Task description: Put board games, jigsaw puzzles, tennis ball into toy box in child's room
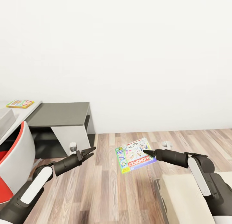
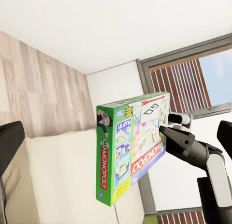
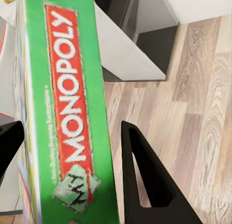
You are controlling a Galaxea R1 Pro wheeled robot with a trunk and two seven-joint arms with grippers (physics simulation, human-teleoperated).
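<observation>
The right tool (image 1: 145,151) grips the Monopoly box (image 1: 134,155) by its edge (held above the wood floor (image 1: 103,191)); the left tool (image 1: 91,151) hangs released, its 2 fingers spread.

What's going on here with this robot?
The robot's right pincer is shut on a Monopoly box, holding it up over the wooden floor. The left pincer is open and empty. A desk stands at the left, with another game box on its pale part. A corner of the bed shows at lower right.
</observation>
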